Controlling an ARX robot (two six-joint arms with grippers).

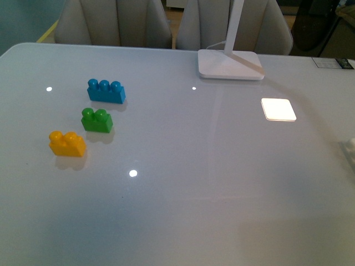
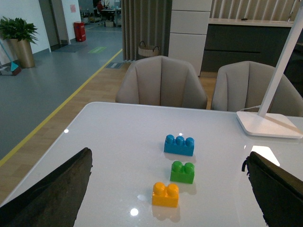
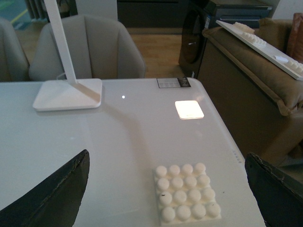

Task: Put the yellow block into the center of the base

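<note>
The yellow block (image 1: pixel 67 143) stood upright on the near left part of the table (image 1: pixel 183 183), studs up, its long axis running roughly crosswise to the robot, both studs side by side along that line. It was nearest of a diagonal row with the green brick (image 1: pixel 97 120) and blue brick (image 1: pixel 106 91), close to but apart from the green one. The base (image 3: pixel 186 193) lay flat by the table's right edge, well apart from the block. The left gripper (image 2: pixel 166 158) and right gripper (image 3: pixel 166 156) each had fingers (image 2: pixel 57 189) spread wide, holding nothing, clear of the table.
</note>
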